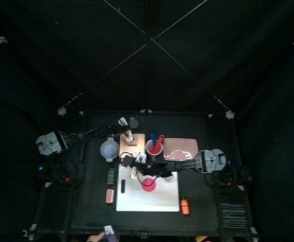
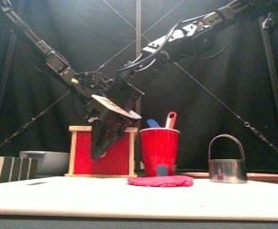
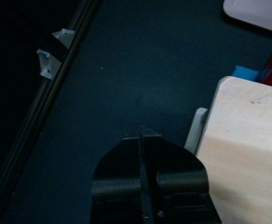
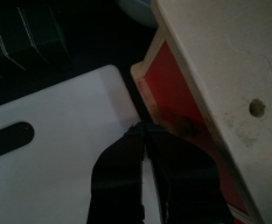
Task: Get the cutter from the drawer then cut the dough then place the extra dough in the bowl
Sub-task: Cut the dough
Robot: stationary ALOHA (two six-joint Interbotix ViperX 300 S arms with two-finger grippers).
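The right gripper (image 4: 144, 131) is holding its clenched, empty jaws at the edge of the red drawer front (image 2: 79, 152) of the wooden box (image 4: 219, 52), while the cutter (image 2: 228, 168) is standing outside, near the dough (image 2: 160, 181). The left gripper (image 3: 142, 133), likewise clenched on nothing, is hovering beside the box. Swinging across toward the cutter is risking a knock to the red cup (image 2: 159, 152), and pushing harder is risking a shifted box
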